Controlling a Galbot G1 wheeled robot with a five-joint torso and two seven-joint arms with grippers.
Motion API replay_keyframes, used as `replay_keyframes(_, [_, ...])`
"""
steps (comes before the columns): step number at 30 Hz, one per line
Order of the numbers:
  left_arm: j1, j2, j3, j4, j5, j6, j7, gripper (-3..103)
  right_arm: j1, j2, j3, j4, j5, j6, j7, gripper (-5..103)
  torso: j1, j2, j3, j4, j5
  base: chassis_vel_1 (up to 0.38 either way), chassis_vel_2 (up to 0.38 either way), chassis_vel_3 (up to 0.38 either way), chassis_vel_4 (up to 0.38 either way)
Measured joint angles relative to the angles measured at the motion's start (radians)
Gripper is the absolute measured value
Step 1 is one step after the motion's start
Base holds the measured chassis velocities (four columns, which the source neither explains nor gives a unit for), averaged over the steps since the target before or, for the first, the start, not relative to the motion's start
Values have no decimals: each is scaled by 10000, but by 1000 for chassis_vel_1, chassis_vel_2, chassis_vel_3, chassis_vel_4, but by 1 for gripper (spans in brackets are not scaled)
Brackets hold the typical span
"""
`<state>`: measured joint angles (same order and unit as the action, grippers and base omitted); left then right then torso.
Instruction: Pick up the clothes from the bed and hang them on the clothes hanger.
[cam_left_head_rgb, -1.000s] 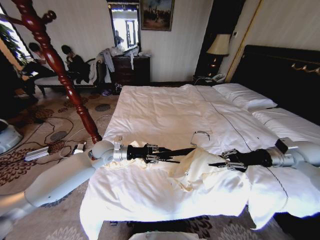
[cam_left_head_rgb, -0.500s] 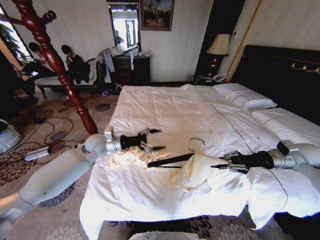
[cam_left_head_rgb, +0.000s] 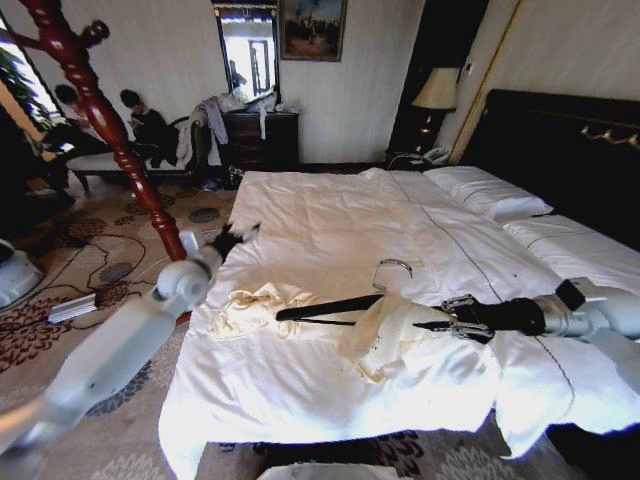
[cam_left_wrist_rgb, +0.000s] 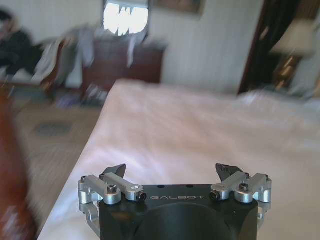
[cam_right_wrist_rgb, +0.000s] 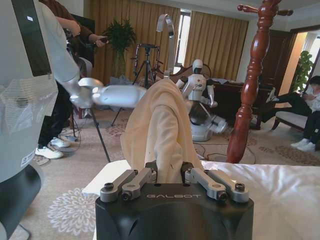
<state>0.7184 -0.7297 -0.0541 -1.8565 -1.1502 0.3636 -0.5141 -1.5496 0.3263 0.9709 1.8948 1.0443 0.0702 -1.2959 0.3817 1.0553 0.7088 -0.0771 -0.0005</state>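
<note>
Garment (cam_left_head_rgb: 385, 335) lies on the bed (cam_left_head_rgb: 330, 215), at 6 o'clock of the duvet centre, partly threaded on the clothes hanger (cam_left_head_rgb: 325, 308): 1 shoulder is covered, the other black arm is bare, and 1 sleeve trails beside it. Right claw (cam_left_head_rgb: 432, 326) is closed on the cream fabric at 3 o'clock of the hanger. Left claw (cam_left_wrist_rgb: 170, 172) is raised clear at 10 o'clock, jaws wide apart, holding nothing. Judged status: dressing the hanger is about half done; hanging is not yet done.
</note>
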Motion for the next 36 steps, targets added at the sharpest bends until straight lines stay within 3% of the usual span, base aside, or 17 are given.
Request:
replay_keyframes(3, [1371,-175,-299,-406,942,-146,-18,100,-29,1,44,135,-24,69,128,19,1,0,-1,-14,6,0,0,0,0])
replay_keyframes(5, [2230,-216,-298,-729,1513,-302,187,100,-43,-9,45,167,-67,84,179,19,0,0,0,-6,-1,0,0,0,0])
replay_keyframes(10, [3488,-365,-115,-1427,2192,-506,202,100,-42,-30,6,181,-159,98,214,19,-1,1,-2,-7,5,0,0,0,0])
replay_keyframes(15, [3929,-575,163,-1615,2286,-541,178,100,-54,-42,-1,120,-230,130,196,19,-1,1,-1,-8,6,0,0,0,0])
replay_keyframes(21, [3662,-978,586,-1363,2099,-616,248,103,-72,10,-22,70,-291,194,133,19,0,0,0,-10,5,0,0,0,0])
replay_keyframes(26, [3364,-1391,752,-1124,1837,-630,242,97,-97,29,-15,44,-318,244,72,19,0,0,0,-9,5,0,0,0,0])
replay_keyframes(30, [3120,-1795,1022,-775,1763,-609,239,76,-106,43,13,39,-327,280,20,19,0,0,0,-8,5,0,0,0,0])
replay_keyframes(32, [3106,-1858,1055,-728,1764,-605,239,76,-105,46,13,39,-327,281,18,19,1,0,1,-7,5,0,0,0,0])
replay_keyframes(36, [3076,-2017,1096,-631,1763,-604,247,60,-99,52,13,15,-337,285,17,19,1,-1,0,-8,6,0,0,0,0])
